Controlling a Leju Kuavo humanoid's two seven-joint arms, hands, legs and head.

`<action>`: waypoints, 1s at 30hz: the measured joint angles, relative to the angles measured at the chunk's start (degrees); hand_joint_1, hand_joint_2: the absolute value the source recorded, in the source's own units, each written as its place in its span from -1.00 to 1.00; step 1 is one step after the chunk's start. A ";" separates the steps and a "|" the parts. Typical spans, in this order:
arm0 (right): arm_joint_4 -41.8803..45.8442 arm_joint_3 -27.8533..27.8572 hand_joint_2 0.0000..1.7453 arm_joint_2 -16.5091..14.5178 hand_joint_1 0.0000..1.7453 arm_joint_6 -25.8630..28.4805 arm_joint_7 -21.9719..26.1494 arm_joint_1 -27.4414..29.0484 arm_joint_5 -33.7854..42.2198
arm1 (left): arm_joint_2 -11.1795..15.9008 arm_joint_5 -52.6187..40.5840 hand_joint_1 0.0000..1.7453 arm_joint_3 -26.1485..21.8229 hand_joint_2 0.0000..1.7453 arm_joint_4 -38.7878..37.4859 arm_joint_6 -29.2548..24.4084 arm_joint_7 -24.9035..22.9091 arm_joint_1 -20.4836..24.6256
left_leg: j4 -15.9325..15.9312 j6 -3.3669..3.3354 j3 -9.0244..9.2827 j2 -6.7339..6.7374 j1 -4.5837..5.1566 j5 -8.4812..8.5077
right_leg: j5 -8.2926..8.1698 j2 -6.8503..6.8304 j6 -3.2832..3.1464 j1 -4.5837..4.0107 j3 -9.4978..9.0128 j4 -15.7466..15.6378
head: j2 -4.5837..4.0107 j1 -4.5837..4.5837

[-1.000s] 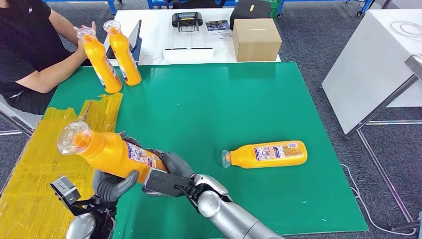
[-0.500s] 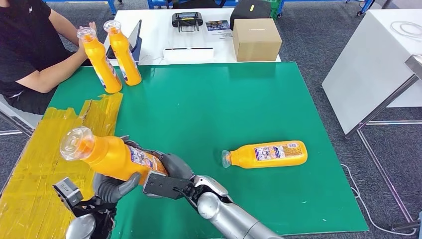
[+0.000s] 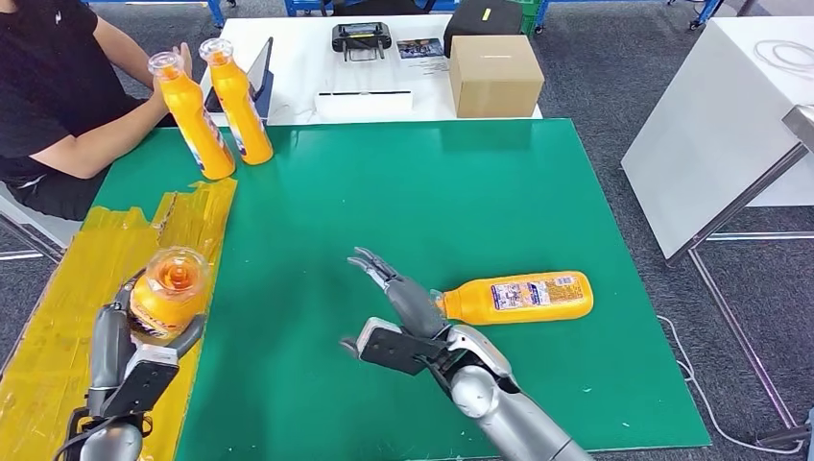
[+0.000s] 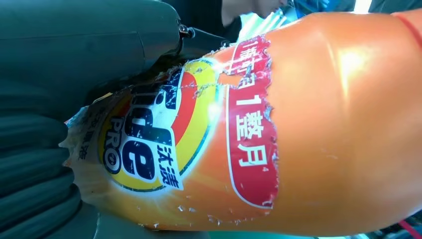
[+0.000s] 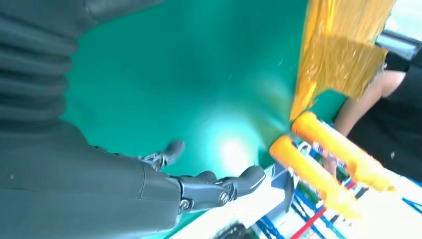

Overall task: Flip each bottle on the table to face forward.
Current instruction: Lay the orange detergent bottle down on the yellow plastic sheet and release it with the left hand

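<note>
Left hand (image 3: 130, 360) gripping upright orange bottle (image 3: 168, 293); right hand (image 3: 408, 317) empty, fingers spread, above green mat (image 3: 403, 192).

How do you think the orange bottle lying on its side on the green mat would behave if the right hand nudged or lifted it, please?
The lying bottle looks rounded along its length, so a sideways nudge would probably roll it across the smooth green mat. Its glossy plastic may be slippery in the right hand. It looks rigid enough to keep its shape when gripped.
</note>
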State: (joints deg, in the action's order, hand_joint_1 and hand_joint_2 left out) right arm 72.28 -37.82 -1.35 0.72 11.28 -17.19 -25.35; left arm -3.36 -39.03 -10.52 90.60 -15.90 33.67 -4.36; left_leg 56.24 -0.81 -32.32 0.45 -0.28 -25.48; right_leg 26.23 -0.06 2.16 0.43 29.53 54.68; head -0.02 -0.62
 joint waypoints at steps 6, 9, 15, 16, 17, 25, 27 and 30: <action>3.01 1.04 0.00 1.51 -1.00 -0.21 0.14 1.11 -0.33 | 0.21 -2.29 1.00 -1.47 1.00 -0.31 -1.67 -0.47 -0.41 | 0.00 0.00 -0.01 0.00 0.00 0.00 | 0.00 0.00 0.00 0.00 0.00 0.00 | 0.00 0.01; 4.65 1.58 1.00 3.08 -1.00 -0.06 0.15 1.77 -0.57 | 0.81 -10.91 1.00 -2.23 1.00 -1.11 -8.33 -3.63 -0.92 | 0.00 0.00 -0.01 0.00 0.01 0.00 | 0.00 0.00 0.00 0.01 -0.01 -0.01 | 0.00 0.00; 9.47 5.49 1.00 9.34 -1.00 -1.12 0.85 4.48 0.84 | 3.87 -28.12 1.00 -5.96 1.00 -7.69 -16.28 -8.90 -2.72 | 0.00 0.00 -0.03 0.00 0.02 -0.01 | 0.00 0.00 0.00 0.02 0.02 -0.02 | 0.00 0.00; 10.09 6.16 1.00 10.16 -1.00 -1.53 0.94 4.84 0.87 | 4.44 -29.64 1.00 -6.37 1.00 -9.13 -15.79 -9.36 -2.75 | 0.00 0.00 -0.03 0.00 0.02 -0.01 | 0.00 0.00 0.00 0.02 0.03 -0.02 | 0.00 0.00; 10.63 6.73 1.00 10.88 -1.00 -1.94 1.02 5.14 0.87 | 5.05 -30.91 1.00 -6.64 1.00 -10.62 -15.16 -9.69 -2.75 | 0.00 0.00 -0.03 0.00 0.02 -0.01 | 0.00 0.00 0.00 0.02 0.03 -0.02 | 0.00 -0.01; 11.47 8.09 1.00 12.55 -1.00 -3.60 1.61 4.85 0.87 | 8.07 -39.00 1.00 -5.95 1.00 -20.91 -15.98 -12.42 -1.04 | 0.00 0.01 0.11 -0.03 0.03 0.00 | 0.00 -0.02 0.00 0.00 -0.12 0.01 | 0.00 -0.02; 11.47 8.09 1.00 12.56 -1.00 -3.66 1.62 4.64 0.87 | 8.33 -39.16 1.00 -5.66 1.00 -22.06 -16.07 -12.58 -0.57 | 0.00 0.01 0.18 -0.08 0.03 0.00 | 0.00 -0.06 0.00 0.00 -0.22 0.01 | 0.00 -0.02; 11.39 7.93 1.00 12.51 -1.00 -4.02 1.57 3.87 0.98 | 8.80 -40.28 0.09 -5.11 0.50 -23.46 -15.99 -13.48 0.31 | -0.02 0.03 0.28 -0.12 0.03 0.01 | 0.01 -0.08 -0.01 0.00 -0.33 0.03 | 0.00 -0.02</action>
State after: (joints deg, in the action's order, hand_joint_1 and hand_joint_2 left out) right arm 83.67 -29.88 11.16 -3.30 12.85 -13.32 -24.36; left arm 5.44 -79.32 -15.62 67.14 -31.89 20.19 -4.05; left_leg 56.22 -0.78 -32.03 0.33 -0.24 -25.47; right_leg 26.24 -0.15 2.16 0.43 29.20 54.71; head -0.02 -0.64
